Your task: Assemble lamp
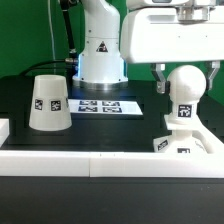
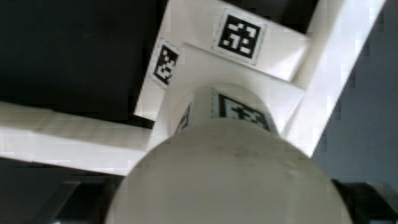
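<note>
- A black table (image 1: 110,122) is seen, with green backdrop (image 1: 25,35) behind.
- The bulb (image 1: 184,92) stands on the base (image 1: 185,138) at the exterior view's right; the shade (image 1: 48,103) sits left.
- The gripper (image 1: 186,78) straddles the bulb, jaws closed on it.
- Both views show the bulb's stem tag (image 2: 238,112).

A dark counter (image 1: 30,150) is seen, bounded along its near edge by a low white rail (image 1: 90,165) that runs across the exterior view; a short white block (image 1: 3,130) is placed at the exterior view's left end. The marker board (image 1: 98,105) is laid flat on the counter toward the back, with black-and-white square tags printed on it. A green backdrop (image 1: 25,30) is hung behind. Dark cables (image 1: 66,30) are seen trailing down before it.
</note>
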